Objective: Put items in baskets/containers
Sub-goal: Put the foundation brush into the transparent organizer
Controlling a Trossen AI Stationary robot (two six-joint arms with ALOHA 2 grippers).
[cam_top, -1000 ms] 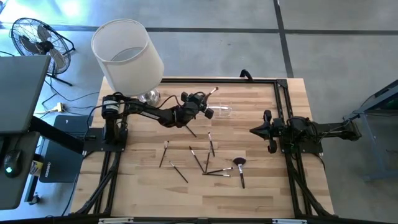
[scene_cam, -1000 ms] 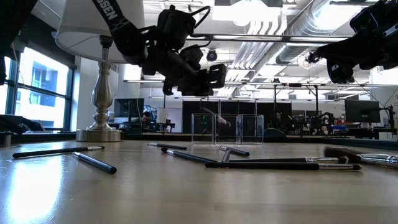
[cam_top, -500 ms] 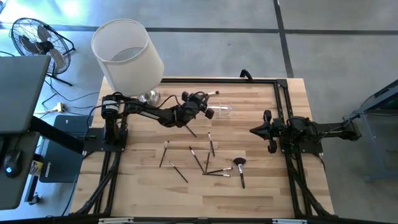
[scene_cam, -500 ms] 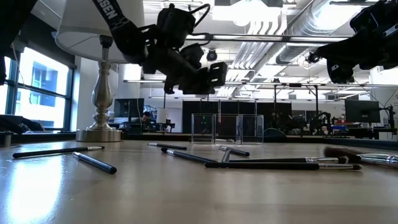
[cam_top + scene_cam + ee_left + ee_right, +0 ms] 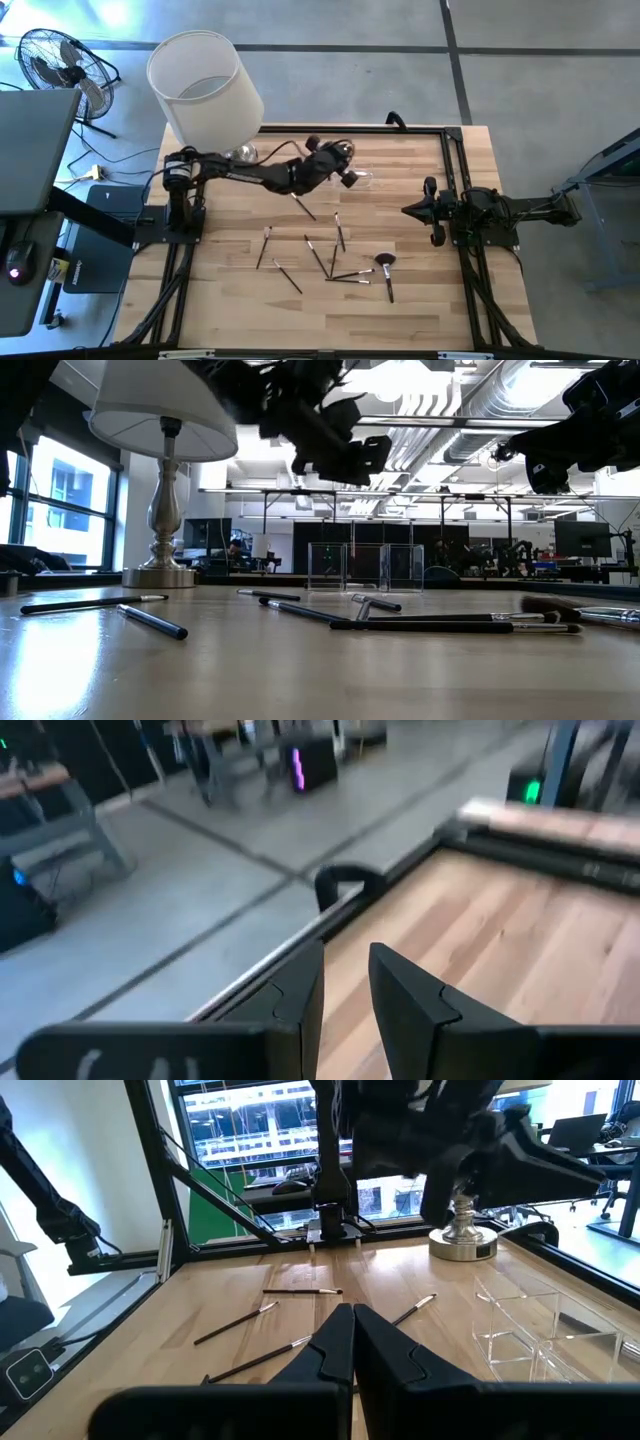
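Several slim makeup brushes (image 5: 318, 256) lie flat on the wooden table, spread over its middle. One with a fluffy reddish-brown head (image 5: 387, 266) is to their right, and one lies apart (image 5: 303, 208), nearer the arm. The clear plastic holder (image 5: 362, 178) stands on the far half of the table; it also shows in the low view (image 5: 365, 567) and the right wrist view (image 5: 520, 1330). My left gripper (image 5: 345, 960) hangs high beside the holder (image 5: 346, 150), its fingers a narrow gap apart with nothing showing between them. My right gripper (image 5: 352, 1315) waits shut and empty at the right (image 5: 410, 211).
A lamp with a big white shade (image 5: 205, 85) stands on its silver base (image 5: 160, 572) at the table's far left corner. A black metal frame (image 5: 450, 160) runs along the far and right sides. Bare wood lies near the front edge.
My left gripper has risen well above the table and gone toward the right and far edges, swinging about as it went. The brushes on the table have stayed where they were.
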